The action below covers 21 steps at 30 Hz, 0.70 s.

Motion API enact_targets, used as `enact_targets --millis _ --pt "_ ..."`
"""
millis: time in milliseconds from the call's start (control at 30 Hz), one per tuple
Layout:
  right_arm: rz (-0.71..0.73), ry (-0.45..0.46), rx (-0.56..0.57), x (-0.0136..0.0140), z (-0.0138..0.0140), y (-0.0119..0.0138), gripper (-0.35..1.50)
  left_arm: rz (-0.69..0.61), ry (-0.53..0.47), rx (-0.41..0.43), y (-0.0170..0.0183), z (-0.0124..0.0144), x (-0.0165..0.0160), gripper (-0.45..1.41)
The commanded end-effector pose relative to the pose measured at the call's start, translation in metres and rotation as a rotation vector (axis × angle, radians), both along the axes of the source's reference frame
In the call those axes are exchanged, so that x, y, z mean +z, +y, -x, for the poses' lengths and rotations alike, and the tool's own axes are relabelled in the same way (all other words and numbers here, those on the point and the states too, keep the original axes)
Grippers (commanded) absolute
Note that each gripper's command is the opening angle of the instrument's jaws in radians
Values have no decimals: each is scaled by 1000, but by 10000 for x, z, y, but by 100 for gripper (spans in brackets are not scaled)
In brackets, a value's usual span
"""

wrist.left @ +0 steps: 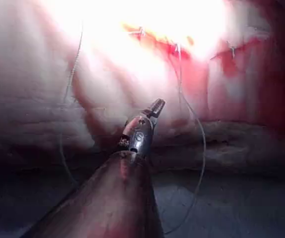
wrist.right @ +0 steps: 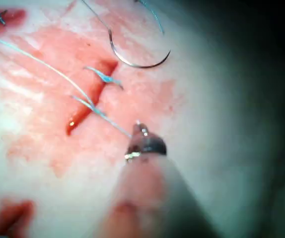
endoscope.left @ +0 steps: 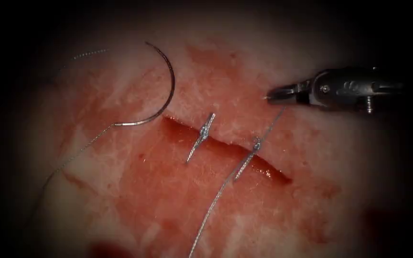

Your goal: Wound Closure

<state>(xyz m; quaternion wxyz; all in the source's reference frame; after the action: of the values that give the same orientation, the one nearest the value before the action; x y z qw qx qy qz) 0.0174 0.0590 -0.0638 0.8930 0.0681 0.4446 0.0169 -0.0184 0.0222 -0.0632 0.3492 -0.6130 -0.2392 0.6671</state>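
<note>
The curved needle (endoscope.left: 170, 86) lies free on the tissue (endoscope.left: 135, 200) left of the cut (endoscope.left: 225, 148), with neither tool holding it. It is not in the tissue. Its thread (endoscope.left: 72, 157) trails down and left. Two stitches cross the cut, one (endoscope.left: 201, 136) near its upper end and one (endoscope.left: 255, 143) lower down. From the lower knot a short tail (endoscope.left: 271, 124) runs straight up to my right tool (endoscope.left: 276, 94), whose jaws are shut on it, right of the cut. A long strand (endoscope.left: 211, 210) runs downward. My left tool (wrist.left: 157, 105) hangs shut and empty, short of the tissue.
Red fluid stains the tissue around the cut (wrist.right: 90, 106). The needle (wrist.right: 132, 62) lies beyond both stitches from the right tool (wrist.right: 141, 133). A loose loop of thread (wrist.left: 199, 148) hangs over the tissue's edge beside the left tool.
</note>
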Motion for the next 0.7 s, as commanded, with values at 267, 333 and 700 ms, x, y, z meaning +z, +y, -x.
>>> enact_targets --millis 267,333,700 --pt "-97 131 175 -20 -3 -5 105 53 17 10 50 10 -41 -35" --pt "-149 158 239 -26 0 -3 130 61 21 9 61 10 -47 -35" --pt "-227 273 501 -87 50 25 148 170 72 -41 161 31 -84 -35"
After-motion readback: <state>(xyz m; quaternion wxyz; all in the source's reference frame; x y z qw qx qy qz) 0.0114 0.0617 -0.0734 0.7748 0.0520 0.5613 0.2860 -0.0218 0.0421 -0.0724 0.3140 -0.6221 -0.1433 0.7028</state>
